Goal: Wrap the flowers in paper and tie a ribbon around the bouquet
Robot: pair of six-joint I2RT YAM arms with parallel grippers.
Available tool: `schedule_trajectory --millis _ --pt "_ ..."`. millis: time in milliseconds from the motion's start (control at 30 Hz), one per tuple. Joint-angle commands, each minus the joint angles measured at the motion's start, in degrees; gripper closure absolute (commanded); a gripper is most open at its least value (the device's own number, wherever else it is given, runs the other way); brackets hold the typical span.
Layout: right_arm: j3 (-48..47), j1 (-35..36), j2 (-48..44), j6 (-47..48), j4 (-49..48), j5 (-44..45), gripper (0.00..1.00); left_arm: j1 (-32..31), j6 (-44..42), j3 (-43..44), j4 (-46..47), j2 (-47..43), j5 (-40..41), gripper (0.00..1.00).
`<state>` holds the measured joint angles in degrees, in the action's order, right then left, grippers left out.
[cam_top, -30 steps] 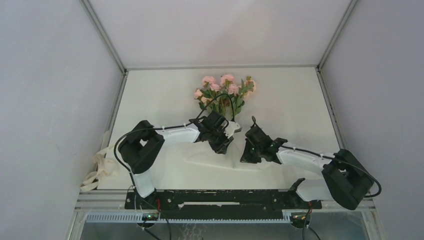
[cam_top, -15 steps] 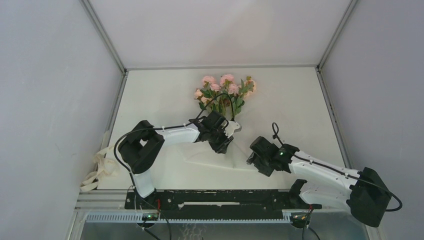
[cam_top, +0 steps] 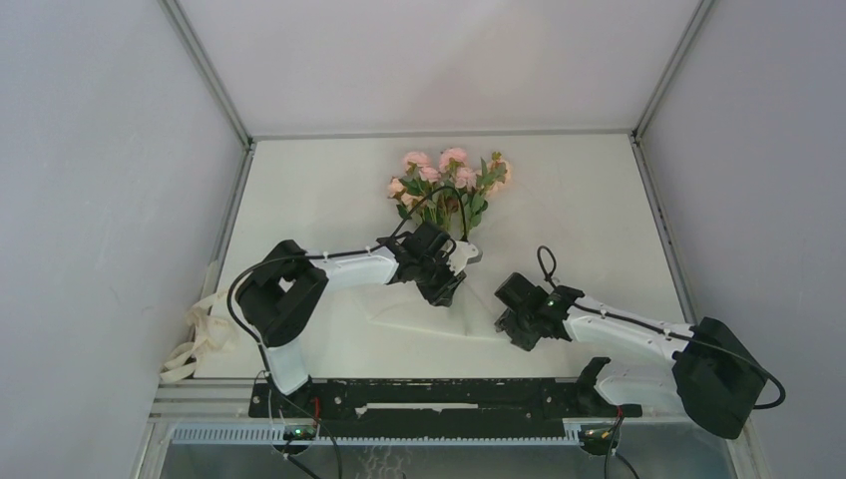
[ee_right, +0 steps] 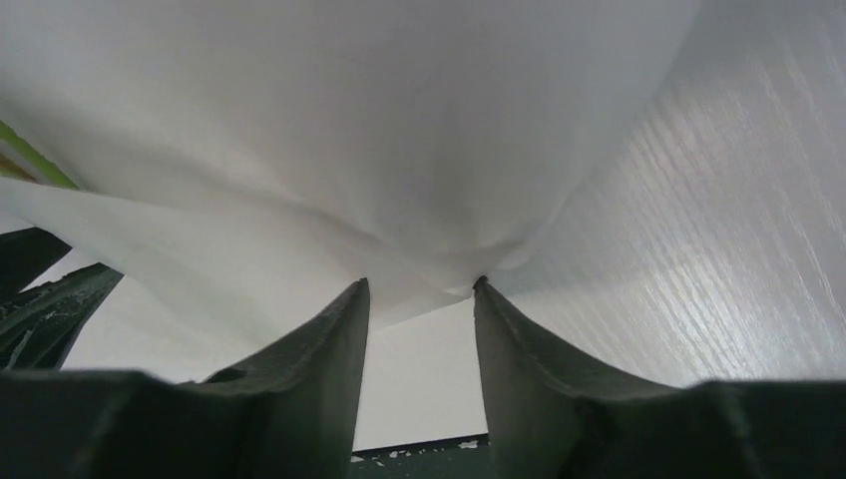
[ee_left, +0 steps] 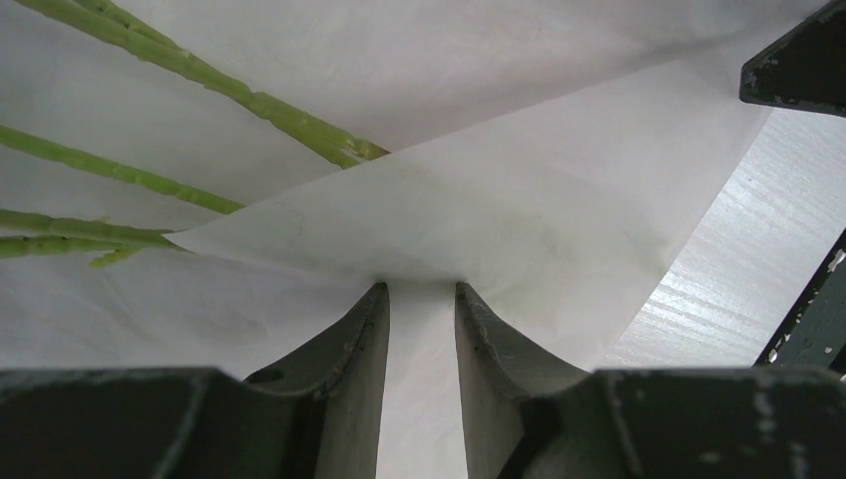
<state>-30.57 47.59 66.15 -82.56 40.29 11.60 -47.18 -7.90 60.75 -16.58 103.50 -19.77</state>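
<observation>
Right gripper (ee_right: 419, 286) just let go and backed off toward lower right, jaws now spread at the edge of the paper (ee_left: 519, 200). Left gripper (ee_left: 419, 287) sits narrowly parted on the fold, pinching or not, can't tell. Flowers (cam_top: 449, 178) are upper centre, so the wrap looks half-done.

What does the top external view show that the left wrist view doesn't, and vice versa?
Only top external: pink blooms of the flowers, the ribbon heaped at far left, and most of the right pincer. Only left wrist: a folded flap of the paper lying over the bare stem ends and reaching the tips of the left pincer. Both: green stems and the paper.
</observation>
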Motion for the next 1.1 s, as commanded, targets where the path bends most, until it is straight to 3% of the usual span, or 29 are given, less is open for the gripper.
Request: schedule_trajectory --millis 0,267,400,633,900,1067 --pt "4.11 -2.77 0.17 2.03 -6.16 -2.85 0.54 0.38 0.18 -1.51 -0.67 -0.52 -0.68 0.64" --pt "5.43 -3.75 -2.36 4.73 -8.74 -3.87 0.92 0.3 -2.07 1.88 -5.45 -2.72 -0.38 0.64" --pt "4.65 -2.87 -5.39 6.09 -8.16 -0.67 1.0 -1.15 -4.34 5.74 -9.98 -6.29 -4.97 0.63" --pt "-0.34 -1.03 -4.68 10.35 -5.55 4.92 1.0 -1.56 -4.17 8.63 -6.43 -1.49 -13.27 0.62" --pt "-10.97 4.26 2.53 17.57 2.59 14.0 1.0 0.52 2.67 14.36 -2.78 10.65 -12.65 0.61" --pt "-18.81 9.1 8.74 22.98 7.96 20.24 1.0 3.61 5.43 14.26 -2.06 13.8 -14.22 0.62"
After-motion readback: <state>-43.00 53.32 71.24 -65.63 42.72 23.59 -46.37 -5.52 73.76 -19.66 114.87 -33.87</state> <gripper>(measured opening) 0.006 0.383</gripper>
